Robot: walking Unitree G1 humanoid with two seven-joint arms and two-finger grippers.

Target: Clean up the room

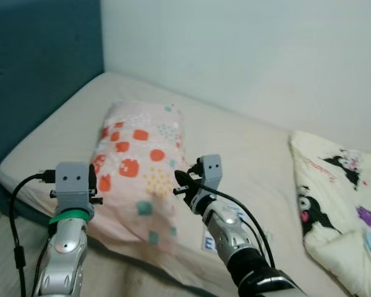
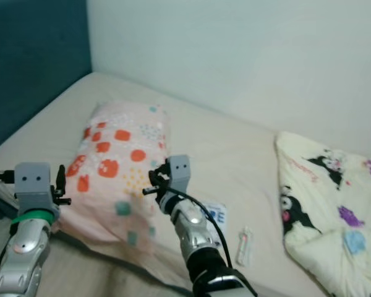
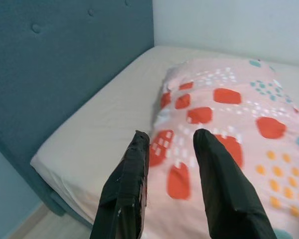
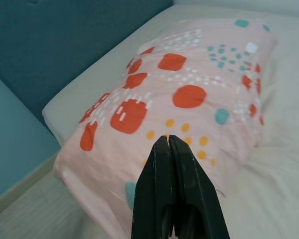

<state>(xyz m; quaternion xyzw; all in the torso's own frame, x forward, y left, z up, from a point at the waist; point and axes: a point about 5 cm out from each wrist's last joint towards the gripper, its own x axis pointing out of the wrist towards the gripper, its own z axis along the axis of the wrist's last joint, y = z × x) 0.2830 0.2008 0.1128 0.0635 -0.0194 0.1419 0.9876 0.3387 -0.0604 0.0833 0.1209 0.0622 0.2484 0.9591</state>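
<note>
A pink pillow (image 1: 139, 161) with red, orange and teal patches lies lengthwise on the beige bed (image 1: 247, 142), its near end hanging over the mattress edge. My left gripper (image 3: 169, 135) is open in the air short of the pillow's near left corner, fingers pointing along the pillow (image 3: 229, 109) with nothing between them. My right gripper (image 1: 180, 184) hovers well above the pillow's near right side. Its fingers (image 4: 168, 149) are pressed together and hold nothing, pointing over the pillow (image 4: 189, 84).
A blue padded headboard (image 1: 37, 74) stands on the left and a white wall behind. A cream blanket (image 1: 340, 204) with cartoon figures lies on the right. A small white packet (image 2: 244, 245) and a blue-lettered card (image 2: 215, 214) lie on the sheet near my right arm.
</note>
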